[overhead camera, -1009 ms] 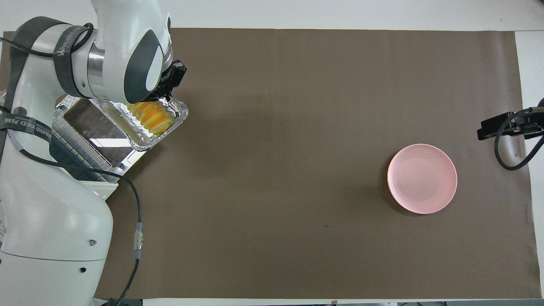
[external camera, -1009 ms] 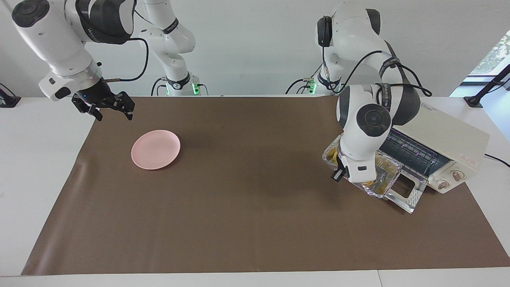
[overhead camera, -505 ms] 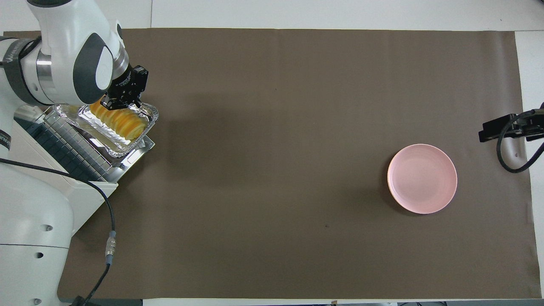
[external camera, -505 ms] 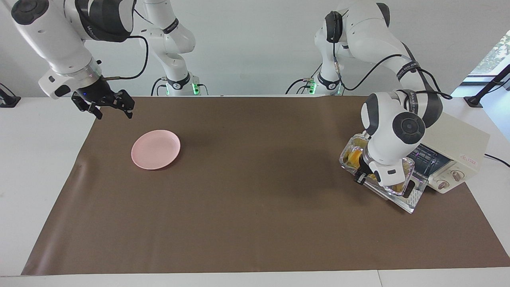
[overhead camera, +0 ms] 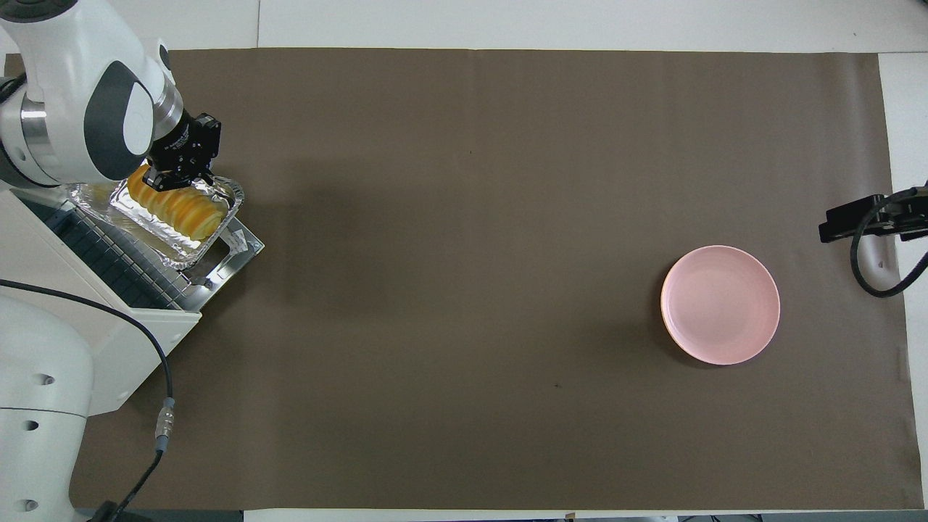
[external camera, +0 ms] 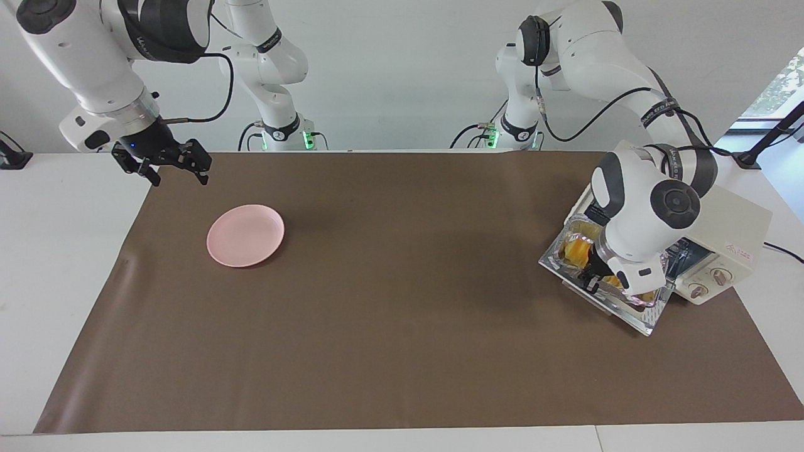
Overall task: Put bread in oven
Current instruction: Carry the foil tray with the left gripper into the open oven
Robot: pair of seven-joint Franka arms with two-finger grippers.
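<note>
The bread (overhead camera: 176, 207), a ridged yellow-orange loaf, lies in a silver foil tray (overhead camera: 190, 251). My left gripper (overhead camera: 178, 170) is shut on the tray's rim and holds it low over the open door (overhead camera: 241, 250) and the front of the wire rack of the cream-white oven (overhead camera: 129, 346). In the facing view the bread (external camera: 574, 250) shows beside the left gripper (external camera: 593, 280), in front of the oven (external camera: 735, 221). I cannot tell whether the tray touches the door (external camera: 642, 318). My right gripper (external camera: 178, 175) waits open and empty in the air over the mat's edge at the right arm's end.
A pink round plate (external camera: 245, 235) lies empty on the brown mat (external camera: 389, 301) toward the right arm's end; it also shows in the overhead view (overhead camera: 720, 304). The oven's two knobs (external camera: 710, 282) face away from the robots. White table surrounds the mat.
My left gripper has carried the foil tray with the bread toward the oven, from beside the open door to over the door and rack. The right gripper has barely moved.
</note>
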